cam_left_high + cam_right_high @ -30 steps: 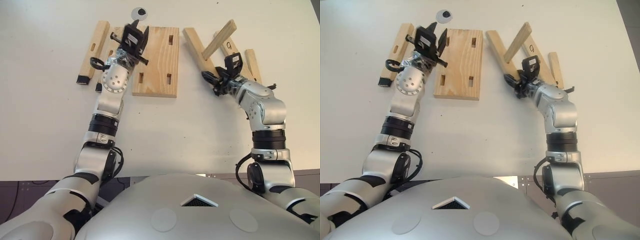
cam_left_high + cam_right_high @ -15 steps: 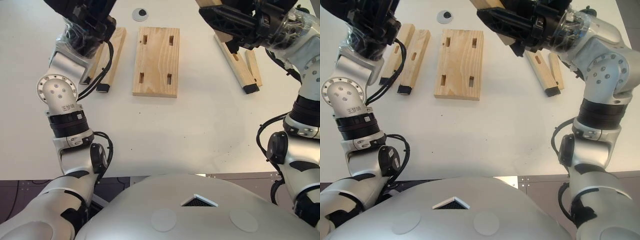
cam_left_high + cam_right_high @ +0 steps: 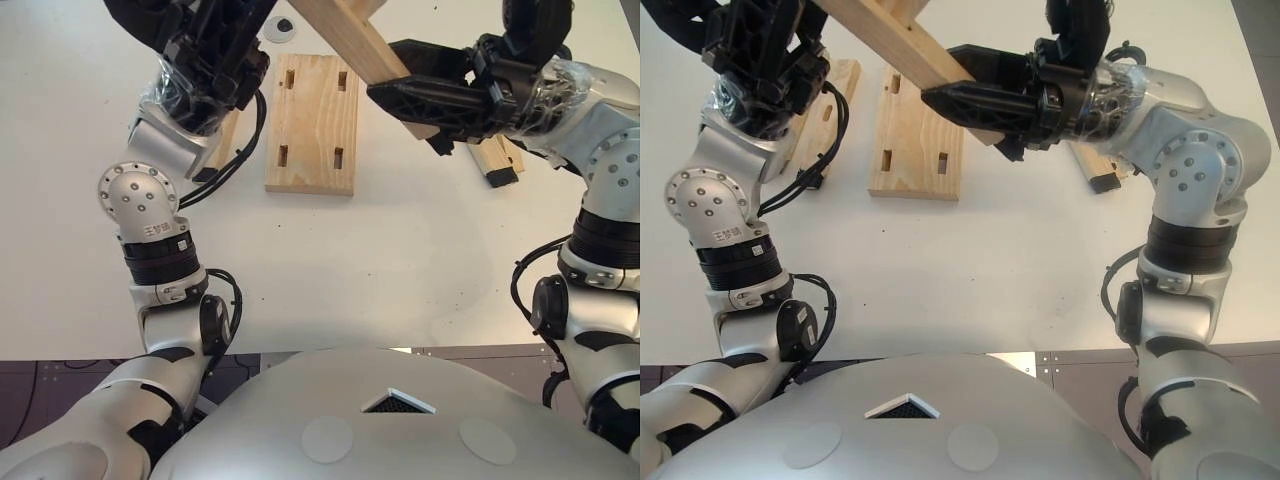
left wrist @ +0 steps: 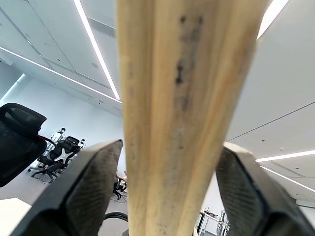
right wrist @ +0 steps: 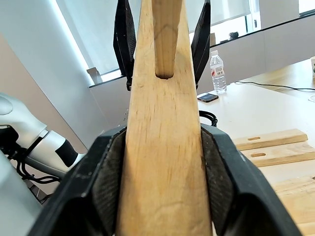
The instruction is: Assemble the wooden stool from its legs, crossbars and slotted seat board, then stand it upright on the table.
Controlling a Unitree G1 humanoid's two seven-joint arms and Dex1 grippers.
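Note:
My right gripper (image 3: 405, 88) is shut on a slotted wooden leg (image 3: 345, 40), held in the air over the far end of the seat board (image 3: 310, 150). In the right wrist view the leg (image 5: 165, 147) sits between the pads (image 5: 108, 182). A crossbar (image 5: 165, 29) meets the leg's slot there, with the left gripper's black fingers (image 5: 123, 44) on both sides of the leg. My left gripper (image 4: 172, 191) is at the leg's other end, raised above the table's far left. The seat board lies flat with its slots facing up.
A spare leg (image 3: 845, 75) lies left of the seat board, partly behind my left arm. More wooden pieces (image 3: 497, 162) lie to the board's right, under my right arm. A small round disc (image 3: 283, 24) sits beyond the board. The near half of the white table (image 3: 380, 270) is bare.
One second ago both grippers were low at the pieces on the table. Since then the right one has lifted a leg with a crossbar already joined to it, and the left one has come to the leg's other end.

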